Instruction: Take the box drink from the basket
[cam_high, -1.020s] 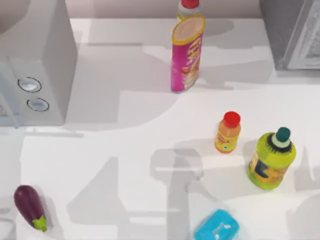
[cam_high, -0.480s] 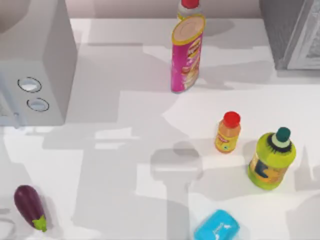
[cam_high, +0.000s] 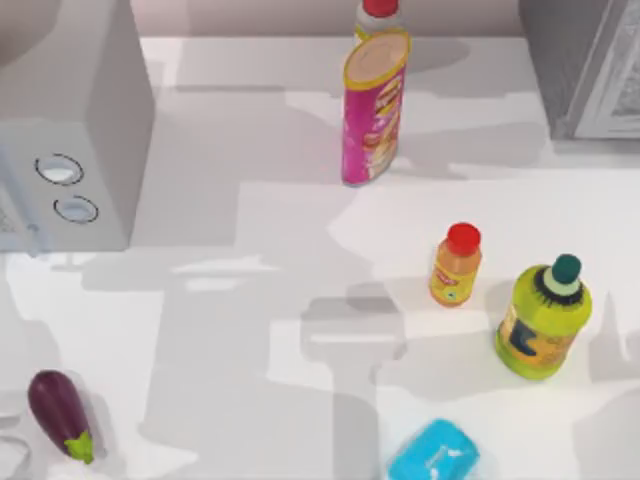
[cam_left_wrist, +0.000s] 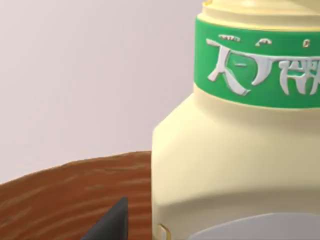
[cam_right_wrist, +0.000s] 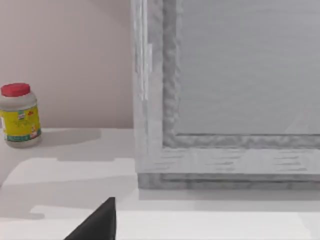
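Filling my left wrist view, the box drink (cam_left_wrist: 235, 150) stands close before my left gripper, above the brown woven basket rim (cam_left_wrist: 65, 195). I cannot tell how far my claw is open, nor whether it has hold. I judge the body rigid, smooth and fairly slippery, moderately heavy if full; grip the flat sides below the green band (cam_left_wrist: 260, 65). The white table (cam_high: 250, 330) offers open room at centre.

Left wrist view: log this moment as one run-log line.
left gripper: close beside box drink | drink: upright, over brown basket rim | grasp: cannot tell | right arm: parked, facing grey cabinet
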